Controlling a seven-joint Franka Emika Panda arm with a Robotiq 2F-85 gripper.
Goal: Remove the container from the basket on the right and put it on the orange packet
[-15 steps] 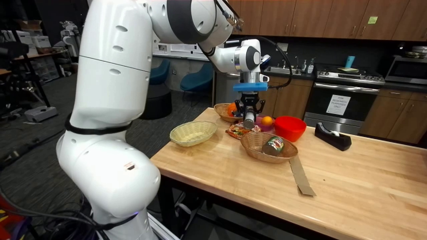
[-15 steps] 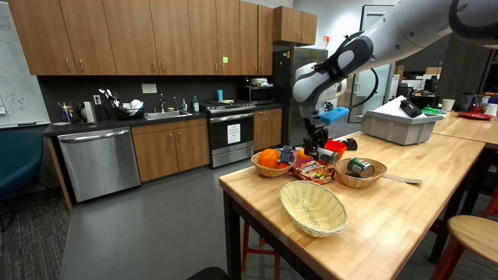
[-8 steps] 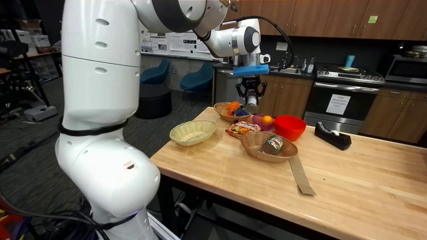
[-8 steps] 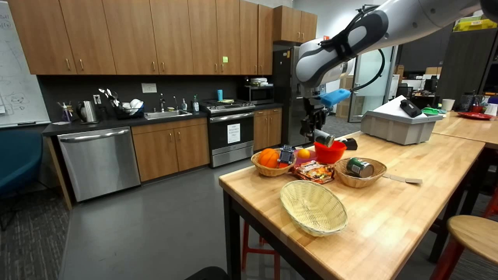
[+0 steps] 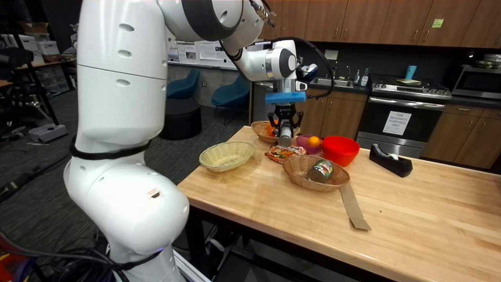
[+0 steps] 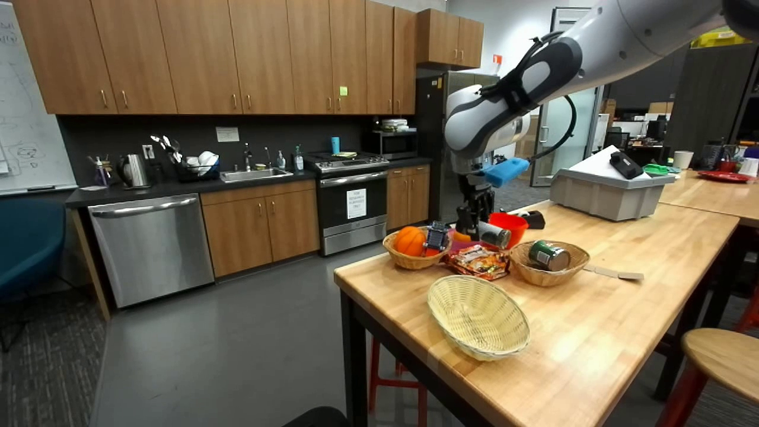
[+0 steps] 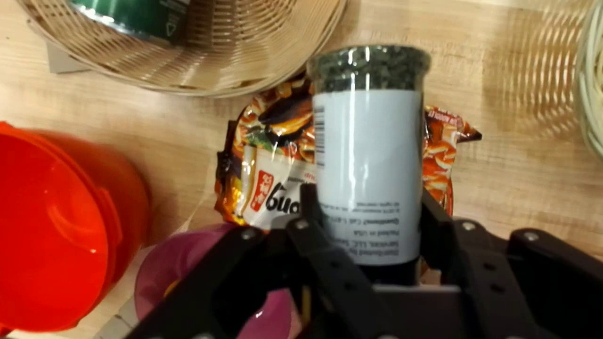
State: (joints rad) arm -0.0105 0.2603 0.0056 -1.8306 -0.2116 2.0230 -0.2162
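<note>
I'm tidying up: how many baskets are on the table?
3, in an exterior view: the right basket, holding a can; the left basket, holding an orange ball; the front basket, pale yellow.

I see a glossy, clear cylindrical container (image 7: 370, 155) with a smooth white label (image 7: 370, 179), a shiny orange plastic packet (image 7: 282, 155) and a rough brown woven basket (image 7: 264, 52).

table (image 6: 593, 356) bright in both exterior views, pale glare on its top | carpet (image 5: 51, 152) dim in an exterior view | wrist view: glints on container (image 7: 370, 165) and orange packet (image 7: 278, 188), slatted shadow beside pale basket (image 7: 591, 89), fingers (image 7: 437, 228) near-black, container's small print soft
</note>
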